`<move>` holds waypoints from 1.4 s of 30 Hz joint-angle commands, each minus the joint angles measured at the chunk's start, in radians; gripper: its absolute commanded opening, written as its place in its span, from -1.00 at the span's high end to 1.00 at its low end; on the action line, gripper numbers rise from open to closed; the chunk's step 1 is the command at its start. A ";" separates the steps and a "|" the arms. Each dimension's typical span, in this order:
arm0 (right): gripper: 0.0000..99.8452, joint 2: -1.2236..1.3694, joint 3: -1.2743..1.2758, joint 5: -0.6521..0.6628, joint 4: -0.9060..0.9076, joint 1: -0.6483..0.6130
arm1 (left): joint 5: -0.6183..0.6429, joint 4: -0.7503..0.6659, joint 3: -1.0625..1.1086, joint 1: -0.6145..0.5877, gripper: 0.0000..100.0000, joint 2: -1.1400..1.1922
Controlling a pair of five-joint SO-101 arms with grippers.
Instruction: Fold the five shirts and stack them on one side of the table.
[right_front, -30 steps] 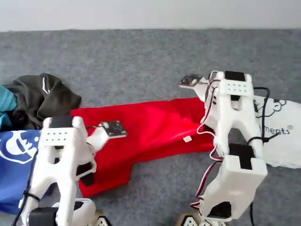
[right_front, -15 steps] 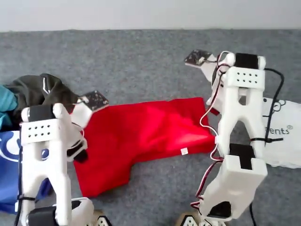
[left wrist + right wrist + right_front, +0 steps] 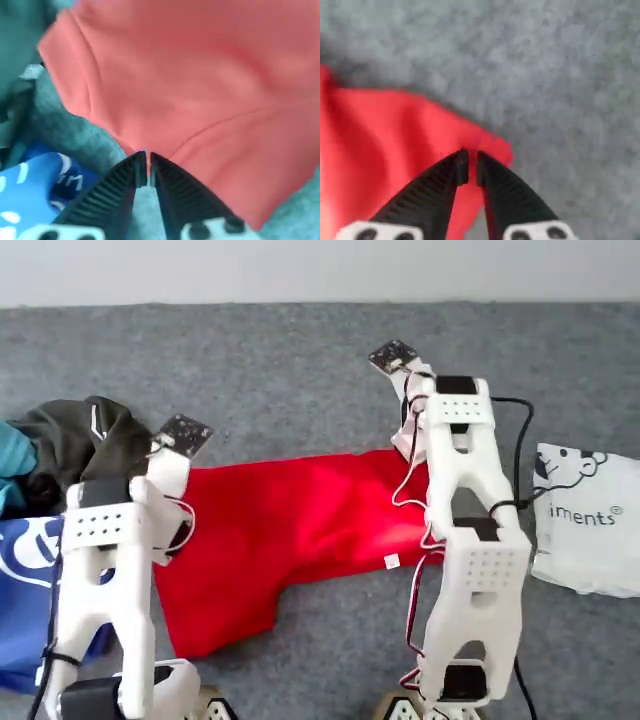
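So the red shirt (image 3: 300, 525) is lying flat across the middle of the grey desk (image 3: 280, 370), with one end hanging down toward the front edge and a little white tag (image 3: 392, 562) near its lower hem. The left hand (image 3: 145, 162) is right at the shirt's left edge, fingers pressed together with barely a slit between them. The tips sit exactly where the red cloth ends, and honestly I can't tell if any fabric is actually caught in there. Same deal on the other side: the right hand (image 3: 469, 165) is squeezed together at the shirt's far right corner, tips over the red cloth right by the bare desk, can't say whether it's got a grip. Off to the left there's a heap with a dark shirt (image 3: 70, 445), a bit of teal shirt (image 3: 12, 455) and a blue shirt (image 3: 25, 570) with white print, the blue one just beside the red. A white plastic bag (image 3: 590, 530) with a print lies on the right, apart from the red one.
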 commanded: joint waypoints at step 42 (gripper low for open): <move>0.72 -0.128 -0.127 -0.138 0.585 0.025 | 0.201 0.061 -0.071 0.005 0.97 -0.005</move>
